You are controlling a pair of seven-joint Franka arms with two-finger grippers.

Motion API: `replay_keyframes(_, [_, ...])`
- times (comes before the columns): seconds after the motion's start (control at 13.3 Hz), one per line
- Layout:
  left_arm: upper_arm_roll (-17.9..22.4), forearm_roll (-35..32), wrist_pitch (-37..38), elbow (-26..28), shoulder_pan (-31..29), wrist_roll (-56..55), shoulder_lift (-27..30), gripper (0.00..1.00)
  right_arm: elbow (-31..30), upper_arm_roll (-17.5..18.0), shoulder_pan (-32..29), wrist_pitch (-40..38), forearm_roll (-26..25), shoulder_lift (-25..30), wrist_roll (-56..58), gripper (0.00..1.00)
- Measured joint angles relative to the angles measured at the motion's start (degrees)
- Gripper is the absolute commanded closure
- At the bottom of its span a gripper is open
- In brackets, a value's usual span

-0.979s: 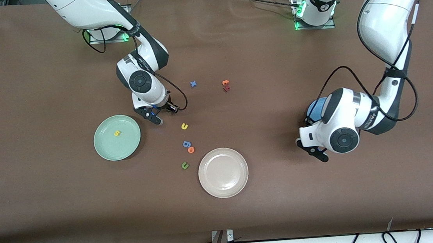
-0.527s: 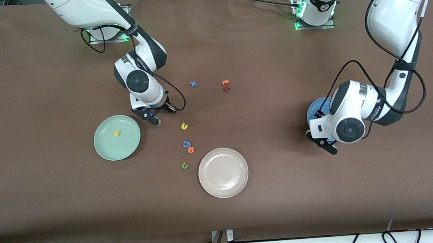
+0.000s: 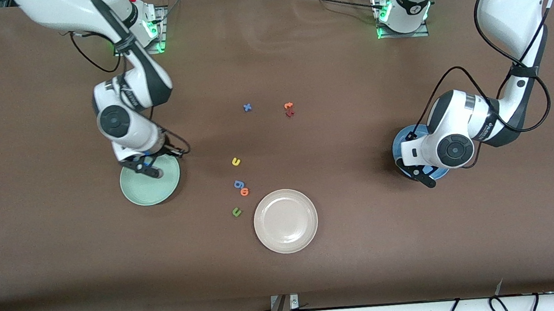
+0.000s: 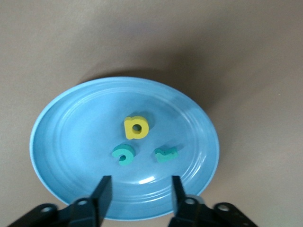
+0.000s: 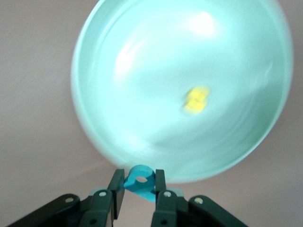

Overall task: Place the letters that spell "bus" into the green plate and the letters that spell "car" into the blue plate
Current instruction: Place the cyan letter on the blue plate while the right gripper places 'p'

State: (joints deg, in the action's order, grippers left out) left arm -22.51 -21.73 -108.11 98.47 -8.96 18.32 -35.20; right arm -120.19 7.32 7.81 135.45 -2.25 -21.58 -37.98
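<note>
My right gripper is shut on the teal "b" and hangs over the rim of the green plate, where the yellow "s" lies. In the front view this gripper is over the green plate. My left gripper stands open and empty over the blue plate, which holds the yellow "a", the teal "c" and the teal "r". The front view shows the left gripper above the blue plate. The yellow-orange "u" lies on the table.
A blue "g", an orange letter and a green "u" lie beside the beige plate. A blue "x" and orange and dark red letters lie nearer the bases.
The right arm carried the teal "b" from beside the green plate to over it. The left gripper moved over the blue plate and opened.
</note>
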Motion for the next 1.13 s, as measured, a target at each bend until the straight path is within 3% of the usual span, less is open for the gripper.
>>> replay_keyframes(0.08, [-0.28,0.00,-0.04,-0.01,-0.01,0.00,0.15,0.00,0.18,-1.16,-1.18,0.01,0.00,-0.12,3.65,0.83])
replay_keyframes(0.15, [-0.72,0.00,-0.19,-0.05,-0.04,-0.03,0.41,0.00,0.44,-2.39,-1.96,0.02,0.00,-0.39,6.81,0.56])
replay_keyframes(0.38, [-2.29,2.31,-0.44,-1.44,-0.02,-0.38,2.32,0.00,1.61,-3.99,-3.73,0.07,0.00,-2.06,11.68,0.53])
replay_keyframes(0.53, [-2.74,5.81,0.43,-3.85,0.03,-0.38,3.77,0.00,2.07,-3.81,-3.69,0.09,0.03,-2.74,11.68,0.40])
replay_keyframes(0.6, [-2.95,6.52,1.79,-5.56,0.08,-0.38,4.26,0.00,2.15,-3.58,-3.60,0.09,0.30,-2.87,11.35,0.29])
replay_keyframes(0.68, [-3.10,6.71,3.61,-7.54,0.14,-0.38,4.56,0.00,2.19,-3.23,-3.50,0.09,0.84,-2.88,10.72,0.09])
replay_keyframes(0.75, [-3.16,6.74,5.62,-9.86,0.22,-0.38,4.72,0.00,2.26,-2.35,-3.46,0.15,1.40,-2.88,9.18,0.00])
replay_keyframes(1.13, [-3.44,6.78,16.61,-21.12,1.12,-1.93,5.16,0.00,3.39,2.38,1.23,3.23,1.59,-3.14,-7.03,0.01])
